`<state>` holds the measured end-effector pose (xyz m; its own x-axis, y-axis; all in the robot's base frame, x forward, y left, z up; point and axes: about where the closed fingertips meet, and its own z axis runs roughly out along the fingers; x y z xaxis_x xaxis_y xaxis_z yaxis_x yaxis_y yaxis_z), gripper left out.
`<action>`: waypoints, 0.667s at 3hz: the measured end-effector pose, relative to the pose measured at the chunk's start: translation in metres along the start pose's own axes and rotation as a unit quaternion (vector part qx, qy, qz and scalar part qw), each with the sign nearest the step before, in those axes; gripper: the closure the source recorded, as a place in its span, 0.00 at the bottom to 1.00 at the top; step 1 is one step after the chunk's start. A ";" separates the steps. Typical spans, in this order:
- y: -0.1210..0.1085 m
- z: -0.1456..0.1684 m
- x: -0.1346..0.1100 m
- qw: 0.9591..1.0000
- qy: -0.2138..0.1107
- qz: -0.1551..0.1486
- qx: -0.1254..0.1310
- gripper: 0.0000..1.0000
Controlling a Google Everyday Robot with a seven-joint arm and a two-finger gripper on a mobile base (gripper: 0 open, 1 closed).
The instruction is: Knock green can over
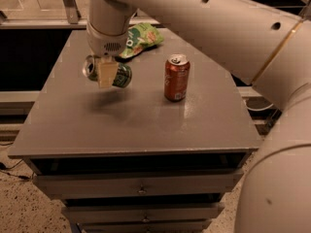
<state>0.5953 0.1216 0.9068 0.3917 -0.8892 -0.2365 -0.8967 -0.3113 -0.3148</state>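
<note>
At the far left of the worktop (pixel 146 125), the gripper (pixel 108 71) hangs with its fingers (pixel 104 77) starting to open around the green can (pixel 124 75) — tipped sideways, seemingly just above the surface. Next move — release it flat, away from the red can (pixel 176 79).

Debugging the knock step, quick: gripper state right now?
Gripper: jaws starting to open around the green can, held sideways just above the table, left of the red can.
</note>
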 end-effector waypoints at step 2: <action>0.009 0.024 -0.006 1.000 0.001 -0.007 -0.009 0.30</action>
<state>0.5898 0.1317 0.8831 0.4047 -0.8850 -0.2302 -0.8941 -0.3302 -0.3025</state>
